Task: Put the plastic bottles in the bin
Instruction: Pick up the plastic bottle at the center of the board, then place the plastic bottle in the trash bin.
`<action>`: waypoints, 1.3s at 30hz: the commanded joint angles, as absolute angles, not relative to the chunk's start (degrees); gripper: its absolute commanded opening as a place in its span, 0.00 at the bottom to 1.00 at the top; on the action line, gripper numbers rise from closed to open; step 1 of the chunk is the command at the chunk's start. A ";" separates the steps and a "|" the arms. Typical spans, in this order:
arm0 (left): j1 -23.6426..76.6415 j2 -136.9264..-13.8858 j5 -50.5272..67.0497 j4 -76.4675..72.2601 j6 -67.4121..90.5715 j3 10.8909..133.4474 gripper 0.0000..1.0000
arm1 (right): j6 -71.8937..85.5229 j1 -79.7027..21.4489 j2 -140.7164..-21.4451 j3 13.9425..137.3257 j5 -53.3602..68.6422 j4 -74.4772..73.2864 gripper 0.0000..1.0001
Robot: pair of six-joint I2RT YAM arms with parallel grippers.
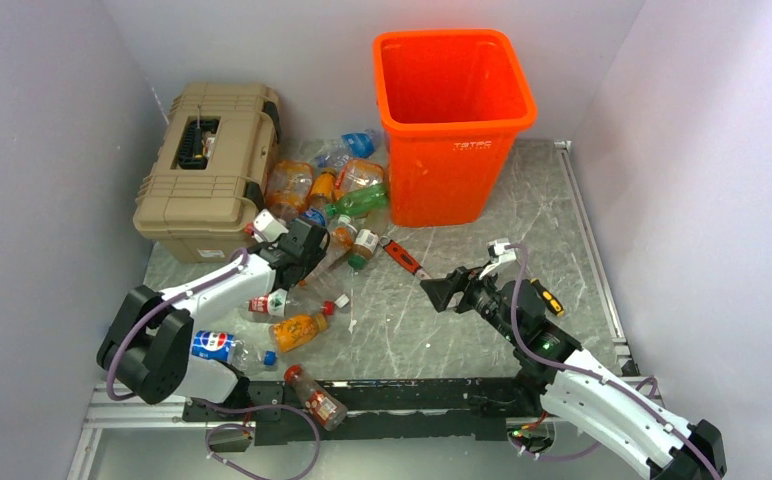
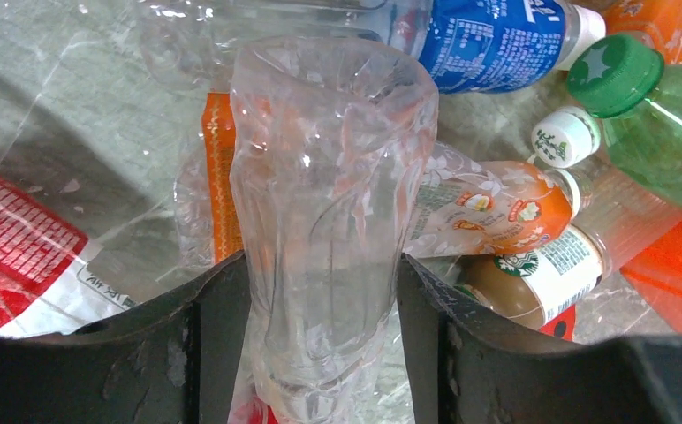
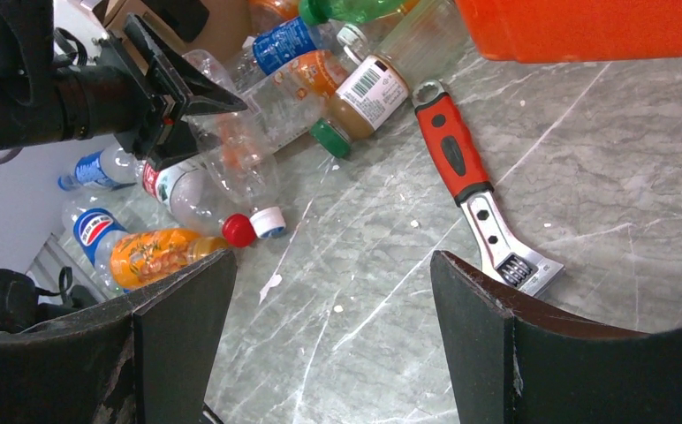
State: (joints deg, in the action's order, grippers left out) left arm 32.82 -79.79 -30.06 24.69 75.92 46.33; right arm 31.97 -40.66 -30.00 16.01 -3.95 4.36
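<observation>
A clear crushed plastic bottle (image 2: pixel 329 159) stands between the fingers of my left gripper (image 2: pixel 324 265), and both jaws are closing on its sides. That gripper (image 1: pixel 307 245) is low at the near edge of the bottle pile (image 1: pixel 337 190), left of the bin (image 1: pixel 452 170). More bottles lie near my left arm: a blue-labelled one (image 1: pixel 217 345), an orange one (image 1: pixel 300 328) and one on the front rail (image 1: pixel 314 395). My right gripper (image 1: pixel 440 293) hovers open over bare table, nothing between its fingers (image 3: pixel 178 309).
A tan toolbox (image 1: pixel 207 170) stands at the back left beside the pile. A red-handled wrench (image 3: pixel 461 168) lies on the table in front of the bin (image 3: pixel 585 26). A small screwdriver (image 1: pixel 547 297) lies by my right arm. Walls close in on both sides.
</observation>
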 commanded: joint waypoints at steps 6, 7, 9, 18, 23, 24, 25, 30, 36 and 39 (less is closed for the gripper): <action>32.67 -74.36 -26.55 18.75 68.05 45.80 0.40 | 30.93 -40.78 -30.15 18.75 -3.47 5.36 0.85; 32.76 -73.29 -25.30 18.53 66.80 46.09 0.37 | 30.74 -40.78 -30.08 19.32 -3.54 4.83 0.85; 33.15 -71.06 -23.46 18.65 65.07 46.92 0.32 | 30.39 -40.78 -29.68 20.47 -3.69 3.62 0.86; 33.90 -61.71 -5.44 13.98 41.47 55.13 0.27 | 28.51 -40.78 -29.51 27.56 4.91 2.51 0.89; 33.62 -60.05 6.64 12.12 24.28 64.28 0.20 | 27.14 -40.78 -31.46 31.78 14.99 3.85 0.90; 33.37 -60.08 10.06 11.94 21.88 65.94 0.20 | 27.28 -40.78 -31.99 32.37 17.18 4.58 0.90; 33.18 -59.99 14.44 11.50 19.38 67.37 0.20 | 27.46 -40.78 -32.55 32.70 19.08 5.49 0.90; 31.96 -57.20 33.94 2.36 17.36 66.02 0.14 | 29.70 -40.83 -33.99 32.25 23.00 11.53 0.91; 30.47 -55.29 39.09 -26.80 38.97 52.87 0.01 | 33.29 -41.02 -35.88 30.57 25.54 21.67 0.91; 30.50 -54.93 35.86 -38.32 47.60 47.83 0.00 | 33.72 -41.79 -38.11 31.12 26.65 24.87 0.91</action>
State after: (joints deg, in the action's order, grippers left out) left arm 30.83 -55.13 34.20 -17.69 34.00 52.40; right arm 31.83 -40.80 -36.16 30.65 23.22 15.07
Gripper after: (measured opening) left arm 0.537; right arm 0.907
